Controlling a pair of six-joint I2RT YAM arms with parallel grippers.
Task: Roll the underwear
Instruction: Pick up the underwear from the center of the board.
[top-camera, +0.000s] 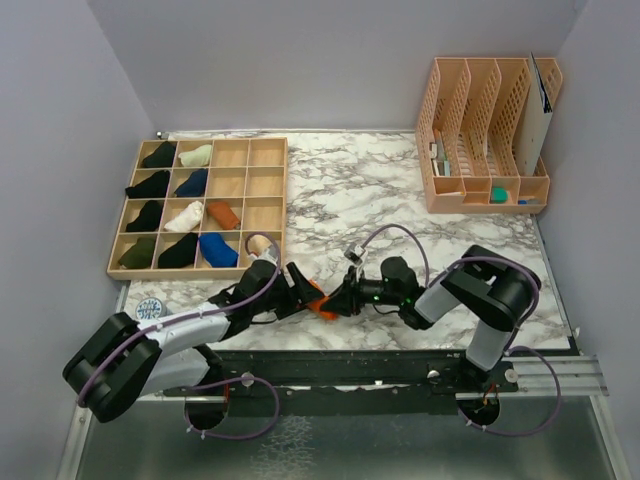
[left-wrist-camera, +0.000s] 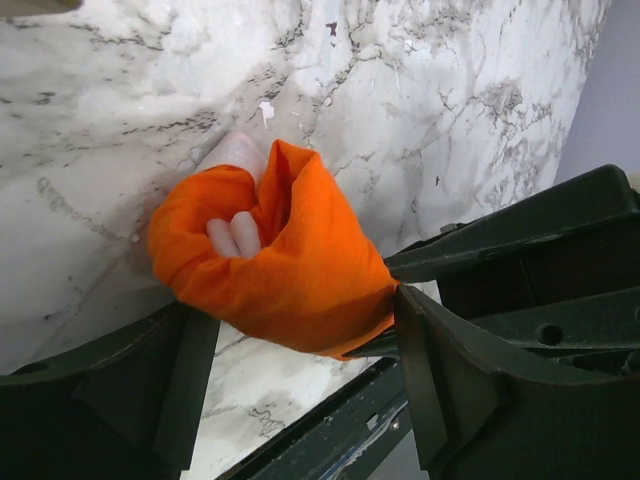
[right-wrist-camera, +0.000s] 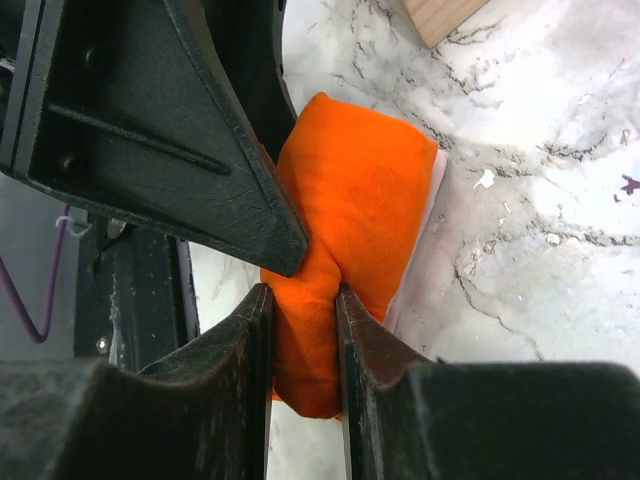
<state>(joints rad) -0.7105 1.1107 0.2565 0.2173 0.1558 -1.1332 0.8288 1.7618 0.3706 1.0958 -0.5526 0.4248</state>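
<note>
Pinching one end of the orange underwear (right-wrist-camera: 350, 200), my right gripper (right-wrist-camera: 302, 300) is clamped tight; the bundle stretches lengthwise away from it on the marble table (top-camera: 400, 190). My left gripper (left-wrist-camera: 300, 310) straddles it, grip unclear.

Orange underwear (left-wrist-camera: 290, 270) looked soft, matt, faintly fuzzy cloth; table (top-camera: 380, 190) a smooth marble-patterned top with dull sheen; left gripper (left-wrist-camera: 295, 310) and right gripper (right-wrist-camera: 300, 305) hard dark matt plastic; compartment tray (top-camera: 266, 195) bare pale wood; file rack (top-camera: 487, 130) smooth moulded plastic.

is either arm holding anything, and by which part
The right fingers pinch the orange underwear at its bunched narrow end; whether the left fingers grip it too cannot be told.
</note>
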